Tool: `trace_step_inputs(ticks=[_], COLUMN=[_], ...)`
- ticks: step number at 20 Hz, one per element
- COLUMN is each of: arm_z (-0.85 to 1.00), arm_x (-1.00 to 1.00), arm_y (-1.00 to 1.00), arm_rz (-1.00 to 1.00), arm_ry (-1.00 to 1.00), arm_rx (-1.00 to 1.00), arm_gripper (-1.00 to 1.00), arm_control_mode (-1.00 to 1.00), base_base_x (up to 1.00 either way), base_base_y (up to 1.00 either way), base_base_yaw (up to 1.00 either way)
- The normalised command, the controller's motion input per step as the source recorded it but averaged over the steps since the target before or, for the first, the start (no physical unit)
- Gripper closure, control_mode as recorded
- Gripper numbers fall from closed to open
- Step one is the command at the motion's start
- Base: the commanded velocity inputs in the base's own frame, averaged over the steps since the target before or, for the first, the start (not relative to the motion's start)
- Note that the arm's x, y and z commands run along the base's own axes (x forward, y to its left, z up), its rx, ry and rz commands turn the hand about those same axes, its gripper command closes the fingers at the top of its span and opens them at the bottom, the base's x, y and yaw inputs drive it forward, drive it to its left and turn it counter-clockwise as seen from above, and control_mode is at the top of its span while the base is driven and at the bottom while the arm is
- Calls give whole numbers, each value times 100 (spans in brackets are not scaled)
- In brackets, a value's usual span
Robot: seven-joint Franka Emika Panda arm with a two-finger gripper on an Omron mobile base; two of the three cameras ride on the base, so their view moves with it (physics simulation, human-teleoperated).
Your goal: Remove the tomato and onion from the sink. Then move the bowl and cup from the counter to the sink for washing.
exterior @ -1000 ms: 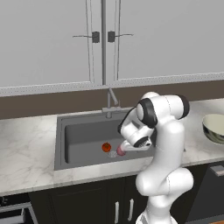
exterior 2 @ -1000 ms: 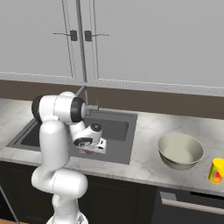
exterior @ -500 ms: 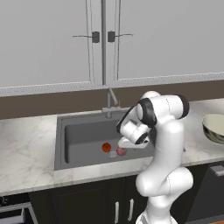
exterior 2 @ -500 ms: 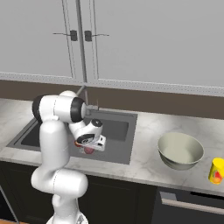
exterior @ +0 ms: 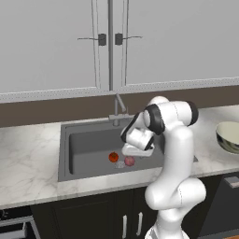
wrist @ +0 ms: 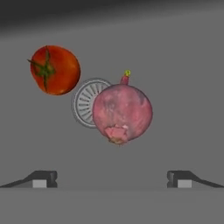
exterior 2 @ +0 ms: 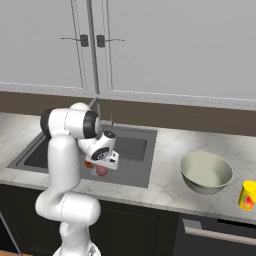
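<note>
Hand view: gripper (wrist: 112, 178) jaws spread wide and empty, tips at the lower left and lower right of the frame. Onion (wrist: 122, 113) sits at centre, lying partly over the round drain (wrist: 87, 103); tomato (wrist: 54, 70) in the upper left, just beside the drain. Both lie on the floor of the sink (exterior: 88, 144). Right base view: bowl (exterior 2: 206, 172) and cup (exterior 2: 247, 195) stand on the counter (exterior 2: 170, 150) at right, near each other.
</note>
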Motion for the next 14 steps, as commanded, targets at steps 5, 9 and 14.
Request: trace_step_inputs(ticks=[5,9,14], arm_z=[-3,-9,-19], arm_x=[20,16,16], arm_y=[8,5,4], arm_rz=[0,0,0], arm_ry=[0,0,1], arm_rx=[0,0,0], arm_gripper=[-100,-100,-100], arm_control_mode=[-100,-100,-100], base_base_x=[0,0,0], base_base_y=[0,0,0], base_base_yaw=[0,0,0])
